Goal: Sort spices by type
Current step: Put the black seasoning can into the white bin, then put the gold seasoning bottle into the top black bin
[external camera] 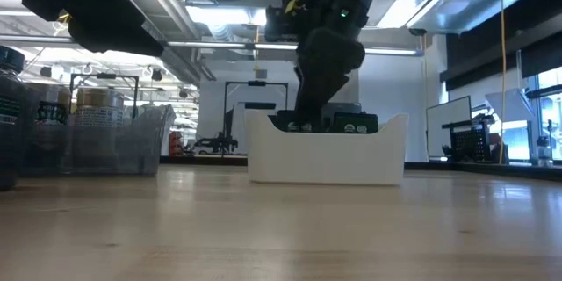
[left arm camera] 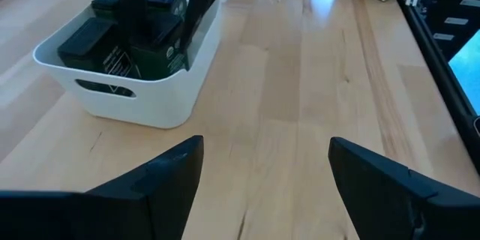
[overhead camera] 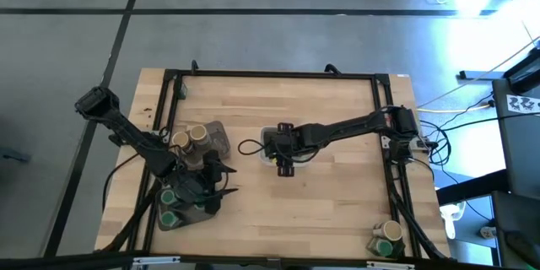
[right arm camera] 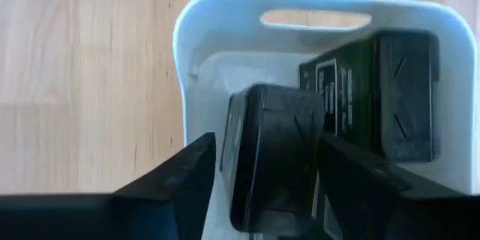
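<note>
The right gripper [right arm camera: 262, 187] hangs inside the white rectangular plastic tray [right arm camera: 196, 22], its 2 dark fingers straddling a dark squarish spice tin [right arm camera: 274, 150]; whether they press it or have let go I cannot tell. Just beyond stands another dark tin with a green label [right arm camera: 375, 90]. Such tins look light, rigid and smooth-sided, so gripping across the flat opposite faces seems safest. The left gripper [left arm camera: 259, 169] waits wide open and empty over bare wood.

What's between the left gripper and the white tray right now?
Only bare tabletop. The left wrist view looks past the left gripper across empty wood to the white tray, where the right gripper is among the dark tins.
</note>
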Controlling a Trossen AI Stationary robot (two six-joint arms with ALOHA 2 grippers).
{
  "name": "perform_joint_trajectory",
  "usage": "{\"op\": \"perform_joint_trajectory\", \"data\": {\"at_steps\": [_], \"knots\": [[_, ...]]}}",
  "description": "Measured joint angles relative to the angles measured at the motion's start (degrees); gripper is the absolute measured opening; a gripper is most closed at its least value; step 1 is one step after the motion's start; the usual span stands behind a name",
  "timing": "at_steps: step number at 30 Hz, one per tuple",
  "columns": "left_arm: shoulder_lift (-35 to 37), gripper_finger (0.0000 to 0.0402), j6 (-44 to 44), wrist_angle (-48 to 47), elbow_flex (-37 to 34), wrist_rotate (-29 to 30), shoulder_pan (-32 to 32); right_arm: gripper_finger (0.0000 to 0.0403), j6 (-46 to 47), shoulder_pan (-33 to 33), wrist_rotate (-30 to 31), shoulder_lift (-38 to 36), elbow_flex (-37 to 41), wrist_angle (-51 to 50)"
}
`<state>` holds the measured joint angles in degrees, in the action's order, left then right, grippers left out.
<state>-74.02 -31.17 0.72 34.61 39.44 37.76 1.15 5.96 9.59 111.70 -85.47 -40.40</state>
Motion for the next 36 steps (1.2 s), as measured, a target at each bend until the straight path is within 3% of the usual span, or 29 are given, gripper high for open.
{"op": "perform_joint_trajectory", "data": {"at_steps": [7,16,24,31,36], "knots": [[0.0,0.0285,1.3,0.3,0.0,0.1,-0.5,0.024,2.2,1.1,-1.2,-5.1,-3.3,-5.0],[0.0,0.0285,2.4,6.2,0.0,0.1,-0.3,0.0241,5.0,10.2,-1.6,-12.0,-3.7,-10.7],[-2.7,0.0285,5.9,15.1,0.0,0.1,-0.3,0.0241,18.6,19.7,-2.7,-11.7,-3.6,-16.0],[-7.7,0.0285,6.1,24.5,0.1,0.1,-0.4,0.0245,33.4,22.8,-2.7,-11.7,-3.6,-24.0],[-11.9,0.0285,5.6,26.2,1.5,0.1,-0.4,0.0299,39.4,26.3,-2.6,-11.7,-2.6,-31.7]]}}
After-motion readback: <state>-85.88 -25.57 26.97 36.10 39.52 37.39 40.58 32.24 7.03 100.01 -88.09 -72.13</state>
